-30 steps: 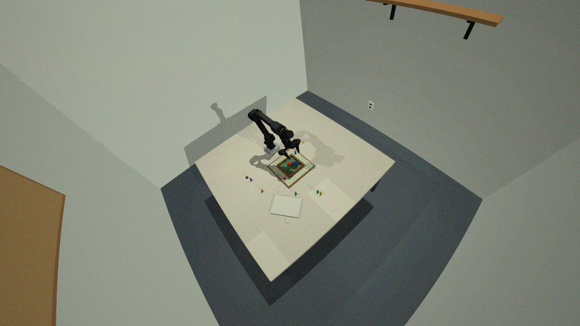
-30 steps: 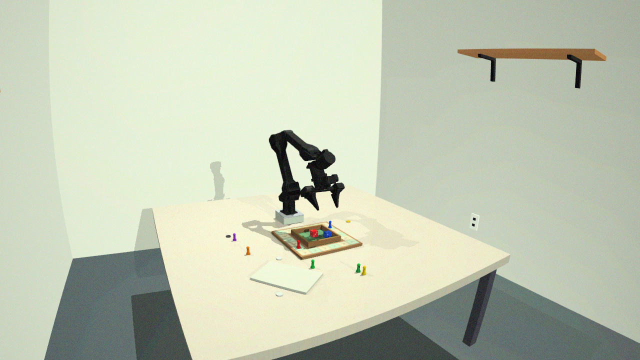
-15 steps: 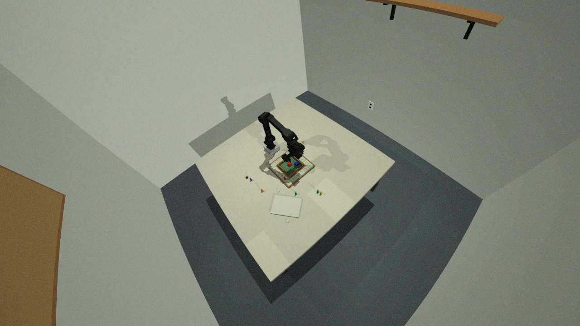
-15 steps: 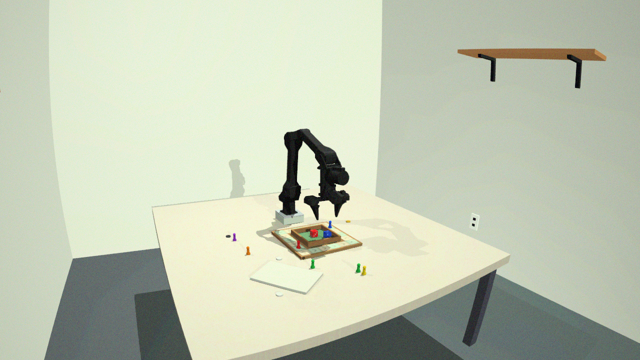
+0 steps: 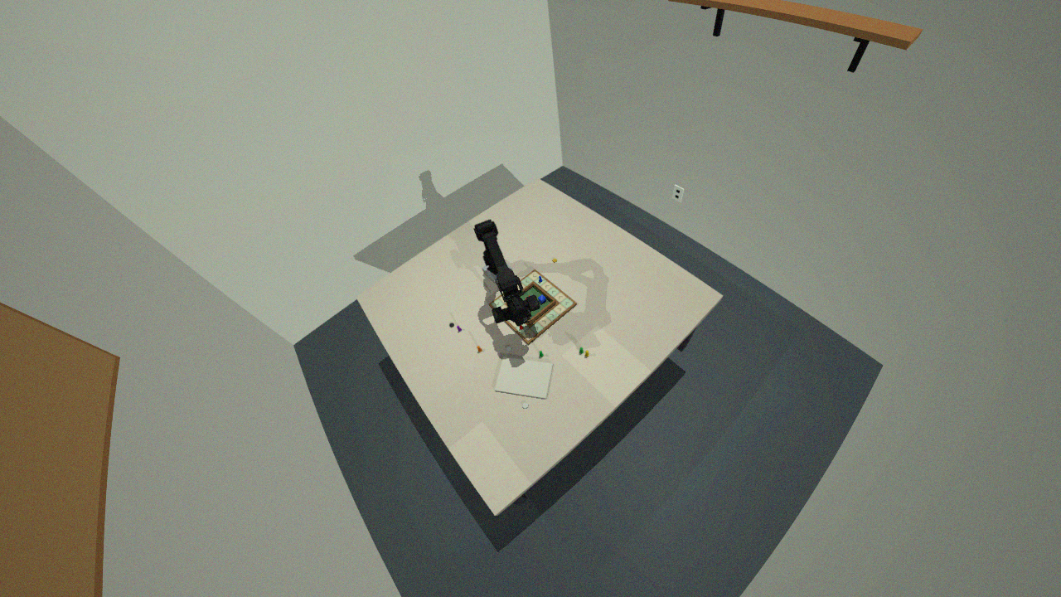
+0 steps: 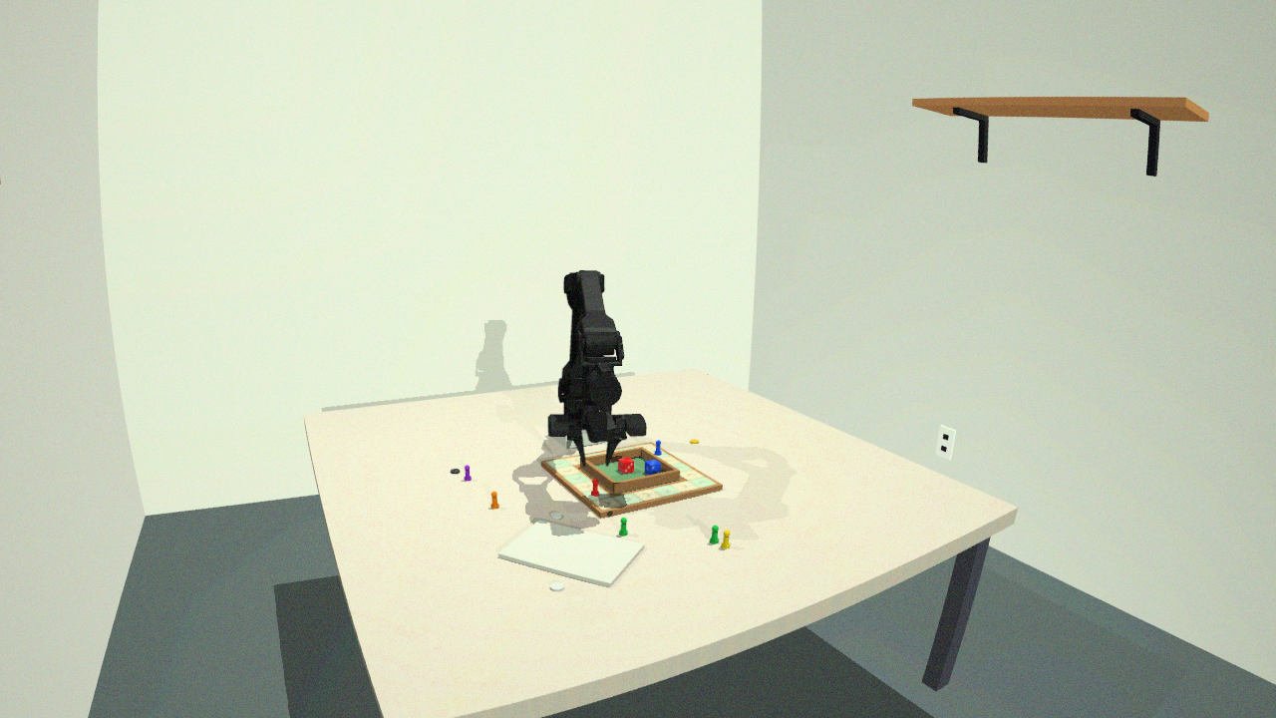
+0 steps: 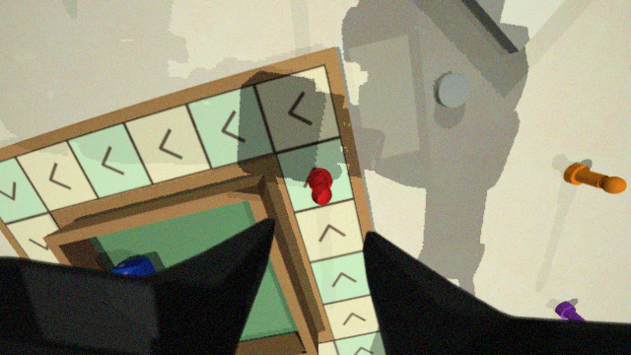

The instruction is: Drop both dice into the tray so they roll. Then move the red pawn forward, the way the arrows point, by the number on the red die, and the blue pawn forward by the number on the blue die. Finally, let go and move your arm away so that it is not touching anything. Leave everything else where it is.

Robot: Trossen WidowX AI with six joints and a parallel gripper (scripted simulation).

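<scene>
Purple pawn [image 6: 467,472] and orange pawn [image 6: 493,500] stand left of the board [image 6: 705,483]. Gripper [image 6: 599,459], half spread and empty, hangs over the red pawn [image 6: 595,487]. Red die [image 6: 626,465] and blue die [image 6: 653,466] lie in the tray [image 6: 635,487]; pips unreadable.

No words, brand names or numerals can be read on any surface. The only signs are dark chevron arrows, one printed in each square of the board track [image 7: 315,177]. In the wrist view, the arrows along the upper row point left, including the shaded corner square, and those in the right-hand column point up. The pips on the red die [image 6: 625,465] and the blue die [image 6: 653,466] in the tray [image 6: 644,486] are too small to count.
</scene>
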